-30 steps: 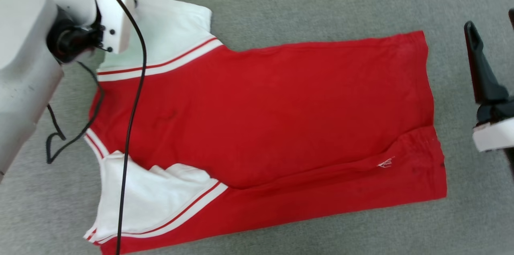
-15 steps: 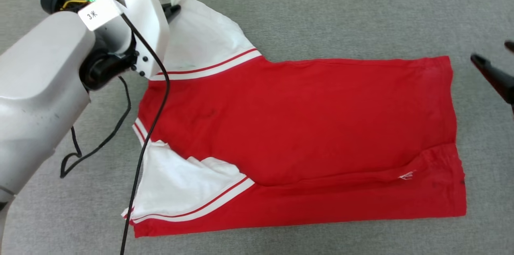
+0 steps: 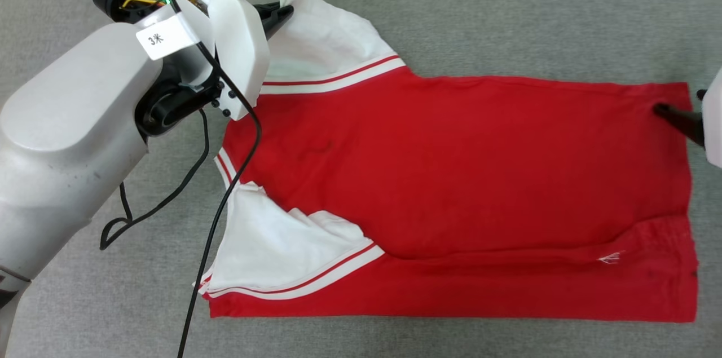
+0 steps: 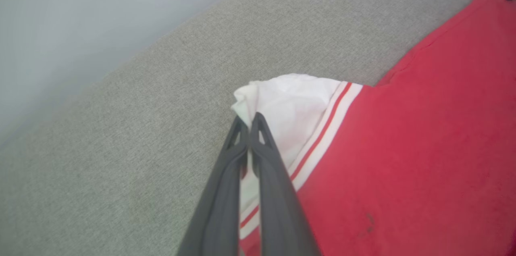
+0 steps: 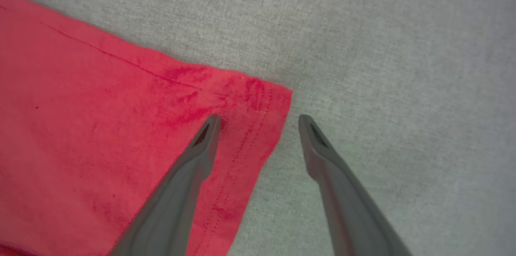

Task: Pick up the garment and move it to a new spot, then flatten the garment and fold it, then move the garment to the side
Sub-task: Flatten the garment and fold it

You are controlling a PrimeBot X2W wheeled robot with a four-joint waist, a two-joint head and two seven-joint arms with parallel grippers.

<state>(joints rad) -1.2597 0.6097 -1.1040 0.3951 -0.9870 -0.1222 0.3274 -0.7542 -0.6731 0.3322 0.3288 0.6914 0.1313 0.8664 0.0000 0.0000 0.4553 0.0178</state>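
The shirt [image 3: 451, 177] lies spread on grey carpet [image 3: 507, 14], bare carpet all round its edges. The left gripper [image 4: 250, 121] is clenched on the far-left sleeve [image 4: 294, 98] at its tip. The right gripper [image 5: 260, 119], released, straddles the far-right hem corner [image 5: 278, 98]. The left arm [image 3: 73, 121] covers part of the shirt's left edge.

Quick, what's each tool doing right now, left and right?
Left tool: closed, pinching the garment's white sleeve.
Right tool: open, straddling the hem corner, holding nothing.
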